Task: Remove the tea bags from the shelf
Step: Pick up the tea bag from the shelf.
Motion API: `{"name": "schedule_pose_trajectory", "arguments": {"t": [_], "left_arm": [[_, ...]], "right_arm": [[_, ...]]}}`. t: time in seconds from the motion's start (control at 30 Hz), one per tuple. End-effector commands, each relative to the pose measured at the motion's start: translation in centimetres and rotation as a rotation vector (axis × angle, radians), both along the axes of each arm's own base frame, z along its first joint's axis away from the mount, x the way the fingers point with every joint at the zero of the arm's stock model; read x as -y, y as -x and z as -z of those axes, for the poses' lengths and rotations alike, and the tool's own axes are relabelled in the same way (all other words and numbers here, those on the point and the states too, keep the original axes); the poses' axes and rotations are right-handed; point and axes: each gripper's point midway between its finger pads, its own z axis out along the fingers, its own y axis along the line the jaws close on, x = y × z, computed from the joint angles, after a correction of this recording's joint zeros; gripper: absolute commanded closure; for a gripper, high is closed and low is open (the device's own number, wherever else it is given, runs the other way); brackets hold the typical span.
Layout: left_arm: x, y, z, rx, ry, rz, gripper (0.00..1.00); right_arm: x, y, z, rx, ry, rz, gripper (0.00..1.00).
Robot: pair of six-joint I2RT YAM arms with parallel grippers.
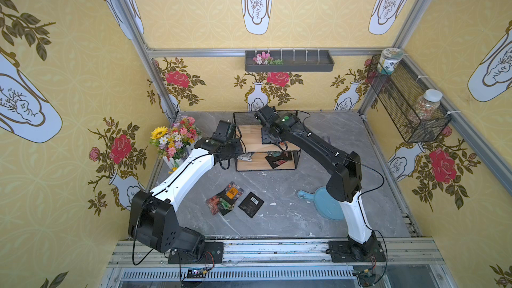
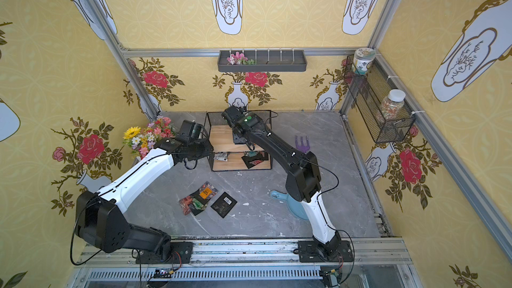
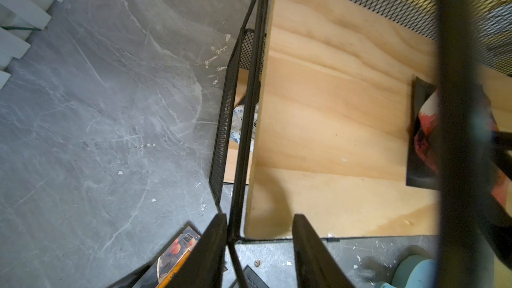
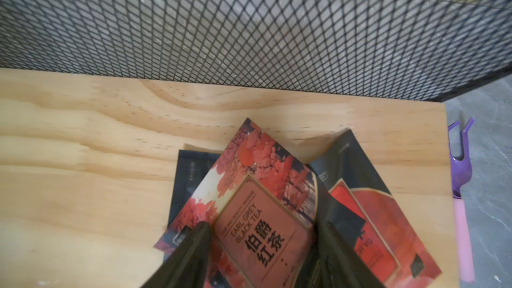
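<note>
Left arm [image 1: 182,178] and right arm [image 1: 313,145] reach forward, left fingers [image 3: 213,253] and right fingers [image 4: 194,247] parted, pointing down.

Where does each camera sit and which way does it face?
Top views: high at the front, looking down on table, shelf, whole left arm and right arm.
Left wrist: above the shelf's corner, looking down; left gripper, fingers astride the frame post.
Right wrist: over the top board, facing the mesh back; right gripper, fingers apart over the tea bags.
Shared: both wrist views show the top board and red tea bags.
</note>
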Motion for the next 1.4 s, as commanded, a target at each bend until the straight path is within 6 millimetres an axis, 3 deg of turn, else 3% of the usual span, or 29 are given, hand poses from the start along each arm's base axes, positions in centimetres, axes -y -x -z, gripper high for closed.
{"name": "schedule_pose_trajectory", "arguments": {"t": [0.0, 0.2, 0.5, 0.8, 1.0, 1.17, 1.27, 1.37], "left_arm": [[0.3, 0.1, -0.2, 0.001, 0.014, 0.011, 0.56], [0.4, 0.1, -0.2, 0.0, 0.015, 0.014, 0.56], [0.5, 0.2, -0.1, 0.0, 0.015, 0.015, 0.56], [0.5, 0.1, -0.2, -0.001, 0.016, 0.016, 0.56], [0.5, 0.1, -0.1, -0.002, 0.014, 0.016, 0.56], [0.6, 0.0, -0.1, -0.002, 0.014, 0.018, 0.56], [0.6, -0.1, -0.1, 0.0, 0.013, 0.017, 0.56], [0.6, -0.1, -0.1, 0.0, 0.01, 0.019, 0.56]], "right_arm": [[0.4, 1.4, 1.3, -0.078, 0.014, -0.008, 0.45], [0.0, 1.2, 0.7, -0.065, -0.009, -0.013, 0.63], [-0.5, 1.0, -0.2, -0.054, -0.041, -0.014, 0.79], [-1.1, 0.1, -4.4, 0.043, -0.1, -0.03, 0.94], [-1.2, 0.3, -7.5, 0.104, -0.146, -0.042, 0.98], [-2.5, 1.6, -9.8, 0.156, -0.18, -0.11, 1.0], [-3.6, 3.5, -11.0, 0.187, -0.193, -0.175, 1.0], [-4.3, 5.8, -10.9, 0.188, -0.205, -0.233, 1.0]]}}
